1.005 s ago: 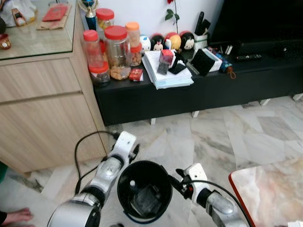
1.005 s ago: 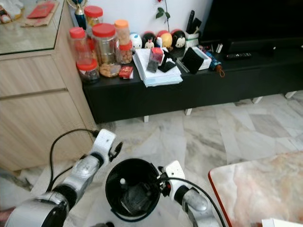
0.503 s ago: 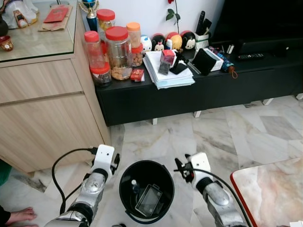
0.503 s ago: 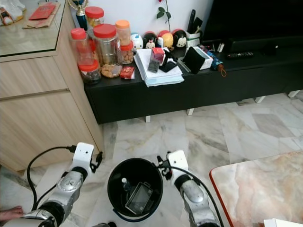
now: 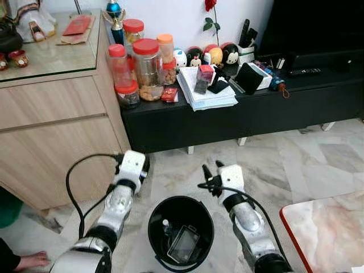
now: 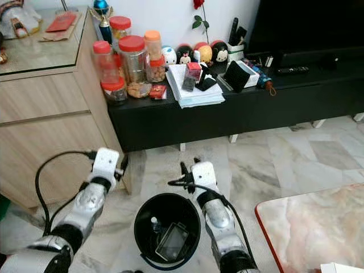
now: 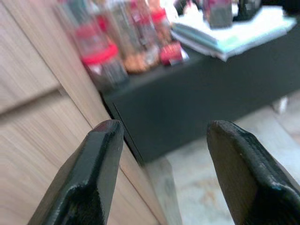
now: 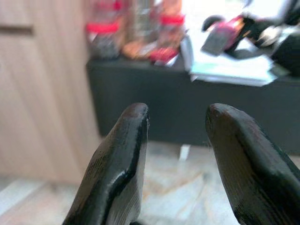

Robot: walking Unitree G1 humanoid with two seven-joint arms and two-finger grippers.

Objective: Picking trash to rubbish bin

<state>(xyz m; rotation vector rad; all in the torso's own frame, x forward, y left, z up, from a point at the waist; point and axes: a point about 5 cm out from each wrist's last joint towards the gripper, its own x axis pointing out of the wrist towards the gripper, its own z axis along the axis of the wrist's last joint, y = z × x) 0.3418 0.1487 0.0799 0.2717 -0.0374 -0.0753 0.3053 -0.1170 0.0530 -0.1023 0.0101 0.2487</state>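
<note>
The black rubbish bin (image 5: pixel 181 229) stood on the marble floor (image 5: pixel 267 165) between both arms, a flat packet and a small bottle inside. It was judged light and stiff — best taken by its rim. Both jaws were spread, nothing held. Open floor lay ahead, bounded by the tabletop (image 5: pixel 239 105) and wooden cabinet (image 5: pixel 51 136).

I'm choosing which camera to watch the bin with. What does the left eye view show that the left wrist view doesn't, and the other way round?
The left eye view takes in the black bin on the floor with trash inside it, and both arms, with the right gripper just beyond the bin. The left wrist view gives a close look along the left gripper, its fingers apart with nothing between them. Both show the wooden cabinet, the red-lidded jars and the stack of papers on the black TV bench.
</note>
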